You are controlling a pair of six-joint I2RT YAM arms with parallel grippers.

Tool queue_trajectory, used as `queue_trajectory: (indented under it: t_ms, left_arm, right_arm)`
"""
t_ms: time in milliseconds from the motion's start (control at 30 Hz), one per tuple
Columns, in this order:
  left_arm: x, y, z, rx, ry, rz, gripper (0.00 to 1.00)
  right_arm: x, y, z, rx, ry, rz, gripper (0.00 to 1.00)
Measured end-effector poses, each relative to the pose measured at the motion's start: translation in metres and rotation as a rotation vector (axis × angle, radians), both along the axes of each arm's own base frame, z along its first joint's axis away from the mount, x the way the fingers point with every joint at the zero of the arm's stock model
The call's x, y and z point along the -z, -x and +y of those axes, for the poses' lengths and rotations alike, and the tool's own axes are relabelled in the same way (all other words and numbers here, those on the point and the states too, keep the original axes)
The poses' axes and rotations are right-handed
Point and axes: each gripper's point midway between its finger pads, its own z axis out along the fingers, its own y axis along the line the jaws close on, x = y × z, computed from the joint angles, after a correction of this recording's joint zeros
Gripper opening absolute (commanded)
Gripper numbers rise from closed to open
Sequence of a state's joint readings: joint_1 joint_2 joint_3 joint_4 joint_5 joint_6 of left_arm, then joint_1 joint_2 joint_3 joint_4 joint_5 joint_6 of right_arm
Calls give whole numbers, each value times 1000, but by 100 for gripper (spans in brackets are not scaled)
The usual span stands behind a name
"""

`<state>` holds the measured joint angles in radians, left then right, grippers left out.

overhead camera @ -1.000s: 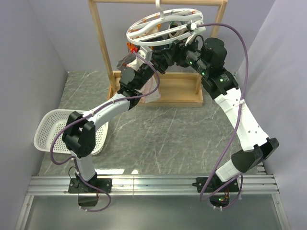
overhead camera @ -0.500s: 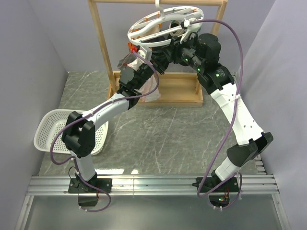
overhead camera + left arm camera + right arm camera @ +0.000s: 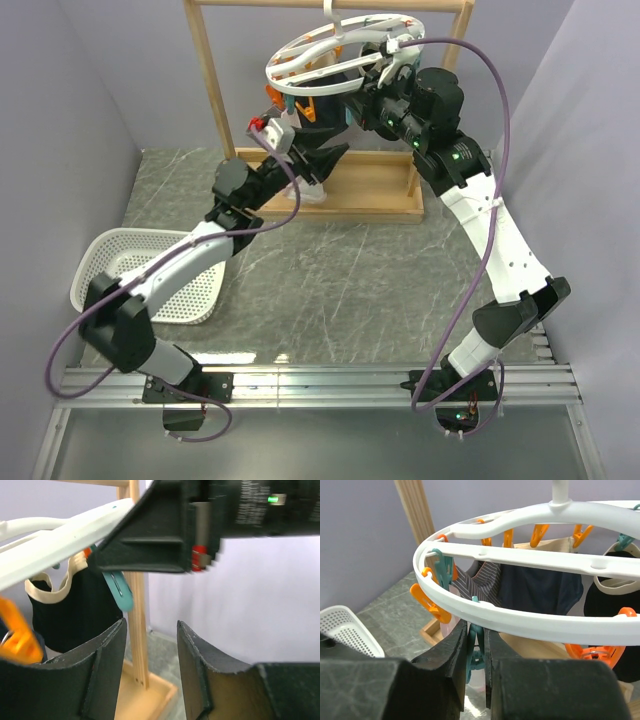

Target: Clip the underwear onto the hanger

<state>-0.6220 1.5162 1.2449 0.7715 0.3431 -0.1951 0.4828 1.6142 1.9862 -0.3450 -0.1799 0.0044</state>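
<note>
Grey marbled counter (image 3: 330, 280), with a light wooden frame rack (image 3: 212, 90) at its far edge. The white oval plastic drying hanger (image 3: 335, 52) hangs by its hook from the rack's top bar, as it did a second ago.

Left arm (image 3: 170, 275): since the earlier view it has drawn back toward the near left. Its elbow is now low beside the white perforated plastic basket (image 3: 110, 270), and its wrist is further from the rack. Right arm (image 3: 490, 230): it has stayed at the hanger's rim over the second, with little change in the last half.

Dark navy garment with cream trim (image 3: 75, 605) and grey striped cloth (image 3: 487, 582): both hang from the ring. The orange plastic clips (image 3: 430, 602) dangle along the rim.

Small pale pink underwear (image 3: 311, 190): it hangs below the hanger's near-left rim, in front of the rack's base. A second ago it lay against the left wrist; now it is just below the withdrawn fingers, and the overhead view does not show whether they touch.

Left pincer (image 3: 150, 630): jaws now apart with nothing between them, where earlier they were drawn in.

Right pincer (image 3: 476, 630): jaws narrowed from a wider stance, clamped on the teal clip (image 3: 476, 652) under the rim.
</note>
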Motion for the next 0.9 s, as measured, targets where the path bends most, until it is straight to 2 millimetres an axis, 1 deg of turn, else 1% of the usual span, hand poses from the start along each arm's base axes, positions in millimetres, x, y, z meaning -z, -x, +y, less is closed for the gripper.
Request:
queue_trajectory:
  t_ms: [67,133,200,267,367,467,533,600,667,700,800,900]
  left_arm:
    - [0,12,11,3,-24,3,50]
    - [-3,18,23,-2,-59,-2,52]
    - [-1,18,38,-18,-113,-7,52]
    - [9,15,54,-35,-203,-22,53]
    - [33,9,80,-55,-372,-58,57]
    - [70,13,101,-25,-594,-115,65]
    - [93,18,109,10,-758,-209,70]
    - [113,25,113,53,-885,-296,73]
    - [133,31,117,98,-1000,-392,84]
    - [139,34,119,114,-1046,-443,90]
    - [151,36,121,138,-1133,-585,97]
    - [164,35,123,112,-1185,-746,99]
  right_arm:
    - [-1,0,0,0,-6,3,0]
    - [-2,1,0,0,-15,6,0]
    - [-3,1,1,-1,-24,10,0]
    - [-3,2,1,-1,-29,13,0]
    - [-3,2,1,-2,-34,17,0]
    - [-3,2,2,-5,-39,21,0]
    - [-3,3,2,-7,-42,23,0]
    - [-3,3,3,-11,-43,24,0]
    - [-3,3,3,-14,-44,25,0]
    - [-3,4,4,-17,-44,25,0]
    - [-3,4,4,-23,-43,25,0]
    - [-3,5,5,-29,-42,27,0]
